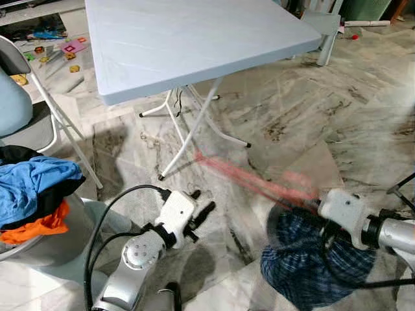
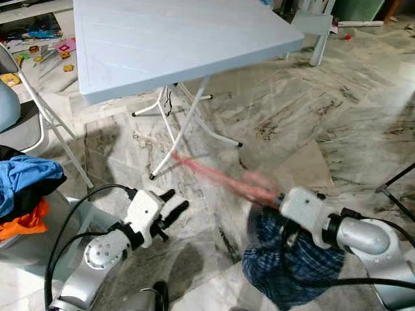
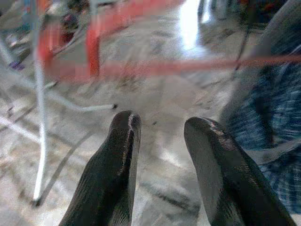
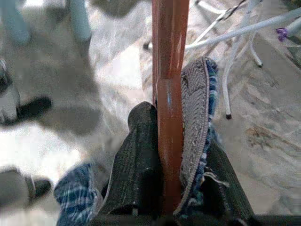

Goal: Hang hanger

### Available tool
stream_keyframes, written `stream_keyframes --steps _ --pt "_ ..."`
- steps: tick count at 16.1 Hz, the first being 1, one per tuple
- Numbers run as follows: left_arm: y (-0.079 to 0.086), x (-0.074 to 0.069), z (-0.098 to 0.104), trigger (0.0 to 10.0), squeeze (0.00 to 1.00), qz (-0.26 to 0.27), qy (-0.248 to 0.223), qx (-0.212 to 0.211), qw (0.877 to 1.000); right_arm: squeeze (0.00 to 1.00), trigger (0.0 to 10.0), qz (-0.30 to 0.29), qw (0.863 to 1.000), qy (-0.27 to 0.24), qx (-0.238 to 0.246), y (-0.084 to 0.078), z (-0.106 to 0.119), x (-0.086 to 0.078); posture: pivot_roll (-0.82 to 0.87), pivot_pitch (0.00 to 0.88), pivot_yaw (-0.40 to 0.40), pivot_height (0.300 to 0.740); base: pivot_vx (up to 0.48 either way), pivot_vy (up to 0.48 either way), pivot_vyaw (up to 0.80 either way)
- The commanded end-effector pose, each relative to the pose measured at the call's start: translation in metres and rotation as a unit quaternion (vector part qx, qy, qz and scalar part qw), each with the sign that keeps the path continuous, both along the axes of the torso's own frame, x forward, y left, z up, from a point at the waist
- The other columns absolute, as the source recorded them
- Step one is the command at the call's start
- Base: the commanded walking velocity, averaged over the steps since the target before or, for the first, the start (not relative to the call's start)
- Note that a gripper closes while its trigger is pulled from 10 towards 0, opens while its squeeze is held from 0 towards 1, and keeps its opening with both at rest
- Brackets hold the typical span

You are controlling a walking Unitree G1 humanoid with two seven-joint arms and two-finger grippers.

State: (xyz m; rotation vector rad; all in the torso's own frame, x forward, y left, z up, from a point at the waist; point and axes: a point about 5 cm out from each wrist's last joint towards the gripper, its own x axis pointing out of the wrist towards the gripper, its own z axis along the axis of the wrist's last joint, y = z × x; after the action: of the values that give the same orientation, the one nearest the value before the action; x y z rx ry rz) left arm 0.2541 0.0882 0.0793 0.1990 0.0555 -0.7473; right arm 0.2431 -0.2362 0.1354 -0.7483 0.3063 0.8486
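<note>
A red hanger (image 1: 253, 181) carries a dark blue plaid garment (image 1: 311, 259) and is blurred by motion above the marble floor. My right gripper (image 4: 171, 155) is shut on the hanger's red bar (image 4: 168, 70), with the garment's collar (image 4: 197, 103) pinched beside it. In the head views the right gripper (image 1: 324, 210) sits low on the right, the hanger sticking out toward the table legs. My left gripper (image 1: 198, 214) hangs low at centre-left, open, with nothing between its black fingers (image 3: 117, 165). In the left wrist view the hanger (image 3: 141, 68) is ahead of the fingers.
A light blue folding table (image 1: 194, 39) on white legs (image 1: 191, 133) stands ahead. A folding chair (image 1: 45, 97) and a basket with blue and orange clothes (image 1: 35, 194) are at the left. Toys (image 1: 65, 52) lie on the floor behind. A black stand leg (image 1: 402, 181) is far right.
</note>
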Motion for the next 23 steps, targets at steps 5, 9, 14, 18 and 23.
stream_keyframes --steps 5,9,14,18,23 --pt "-0.011 -0.01 0.014 10.0 1.0 -0.126 -0.052 0.034 0.99 0.0 10.0 0.101 0.992 -0.016 -0.075 0.009 0.005 0.012 -0.09 0.159 0.004 0.74 0.0 0.0 0.0" --pt "0.002 -0.005 0.015 10.0 1.0 -0.148 -0.073 0.064 0.984 0.0 10.0 0.179 0.979 -0.021 -0.093 0.025 0.011 0.028 -0.09 0.138 0.016 0.74 0.0 0.0 0.0" --pt "0.016 0.013 0.032 10.0 1.0 -0.139 -0.105 0.074 0.982 0.0 10.0 0.226 0.965 -0.029 -0.127 0.039 0.008 0.05 -0.08 0.123 0.019 0.74 0.0 0.0 0.0" --pt "0.015 0.022 0.036 10.0 1.0 -0.094 -0.124 0.06 0.986 0.0 10.0 0.193 0.973 -0.051 -0.115 0.052 -0.002 0.067 -0.08 0.12 0.011 0.74 0.0 0.0 0.0" --pt "0.013 0.021 0.034 10.0 0.0 -0.076 -0.115 0.047 0.989 0.0 10.0 0.16 0.975 -0.047 -0.144 0.036 -0.009 0.077 -0.07 0.119 0.02 0.74 0.0 0.0 0.0"
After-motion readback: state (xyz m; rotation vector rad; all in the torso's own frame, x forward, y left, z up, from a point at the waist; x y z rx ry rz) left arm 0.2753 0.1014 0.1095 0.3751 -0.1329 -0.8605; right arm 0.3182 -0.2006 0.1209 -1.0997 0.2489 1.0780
